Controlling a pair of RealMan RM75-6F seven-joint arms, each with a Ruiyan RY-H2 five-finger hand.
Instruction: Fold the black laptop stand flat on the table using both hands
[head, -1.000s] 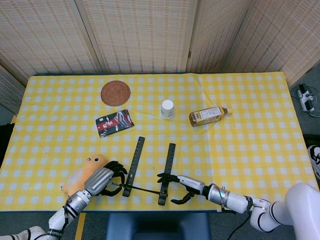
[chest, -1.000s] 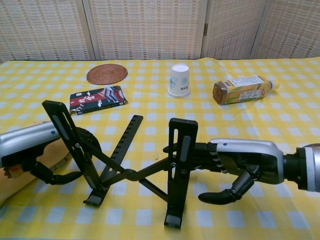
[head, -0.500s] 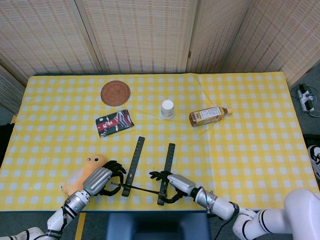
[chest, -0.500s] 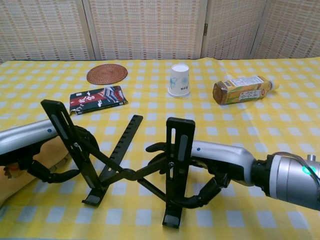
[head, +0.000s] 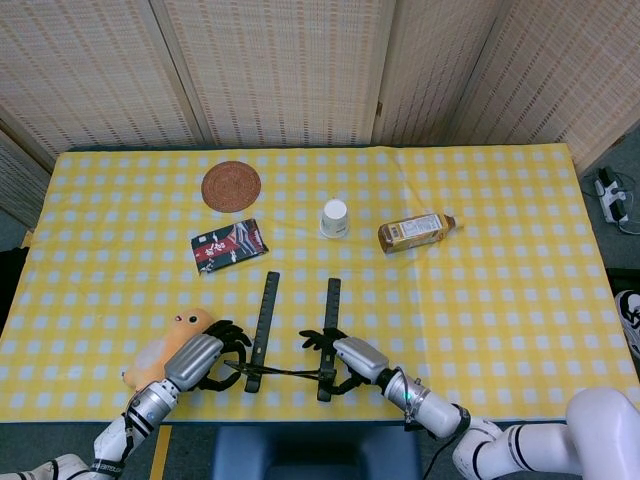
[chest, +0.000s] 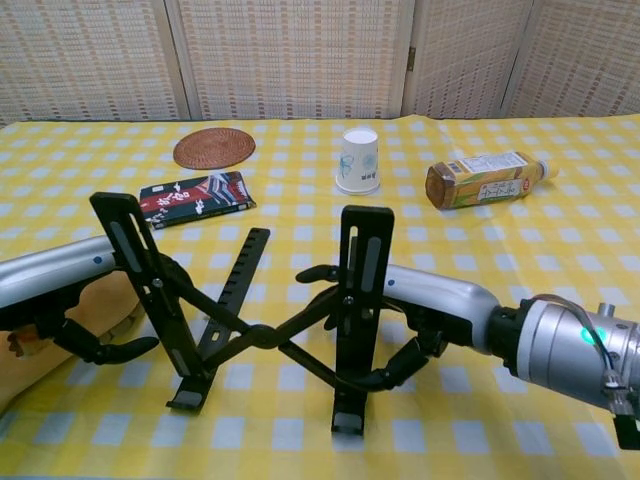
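Note:
The black laptop stand (head: 290, 345) stands unfolded near the table's front edge, with two slotted rails joined by crossing links (chest: 262, 335). In the chest view its left rail (chest: 150, 285) leans back and its right rail (chest: 358, 300) stands nearly upright. My left hand (head: 205, 358) curls its fingers (chest: 105, 348) around the left rail from outside. My right hand (head: 350, 358) wraps around the right rail, thumb ahead of it and fingers (chest: 395, 372) hooked behind its upper part.
An orange plush toy (head: 165, 345) lies against my left hand. Farther back are a black packet (head: 229, 245), a woven coaster (head: 231, 186), an upturned paper cup (head: 335, 218) and a bottle on its side (head: 415, 232). The yellow checked table's front edge (head: 300, 415) is just below the stand.
My right hand has moved in from the right and closed around the right rail. Both rails now stand steeper and sit slightly farther left; the left hand has kept its hold.

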